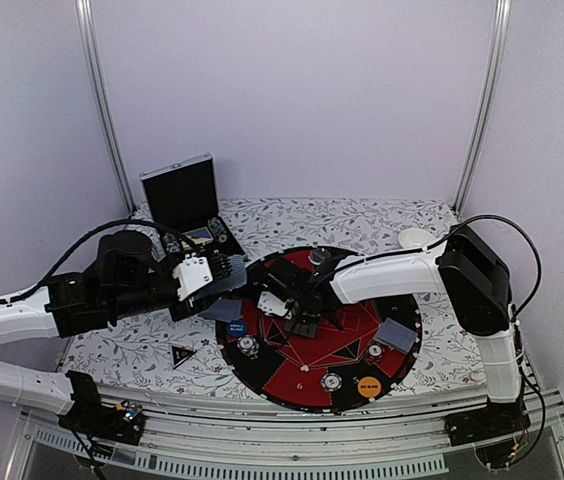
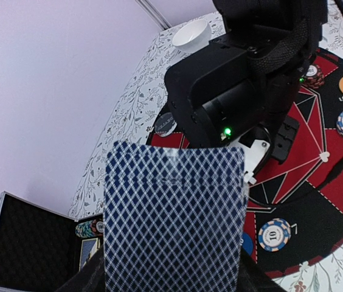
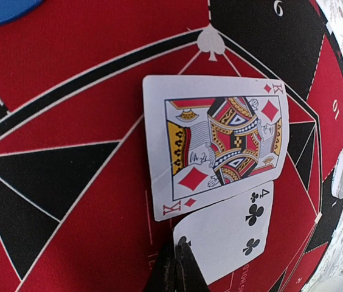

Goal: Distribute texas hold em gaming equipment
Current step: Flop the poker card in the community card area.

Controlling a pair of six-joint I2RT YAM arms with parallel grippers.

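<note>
My left gripper (image 2: 174, 281) is part open, holding a deck of blue-diamond-backed playing cards (image 2: 174, 219), held upright above the mat's left edge (image 1: 220, 272). My right gripper (image 3: 180, 267) is shut, its tips touching the near corner of a face-up four of clubs (image 3: 235, 234). A face-up king of diamonds (image 3: 217, 137) overlaps that card on the red-and-black mat (image 3: 68, 91). Face-down cards (image 1: 220, 310) (image 1: 395, 335), striped chips (image 1: 248, 345) (image 1: 332, 381) (image 1: 375, 351), a blue button (image 1: 237, 327) and an orange button (image 1: 368, 386) lie around the mat. A black triangular marker (image 1: 182, 353) sits left of it.
An open black case (image 1: 182, 200) stands at the back left, with chips (image 2: 89, 228) in it. A white cup (image 1: 414, 238) stands at the back right. The right arm's black wrist (image 2: 232, 103) hangs close in front of the deck.
</note>
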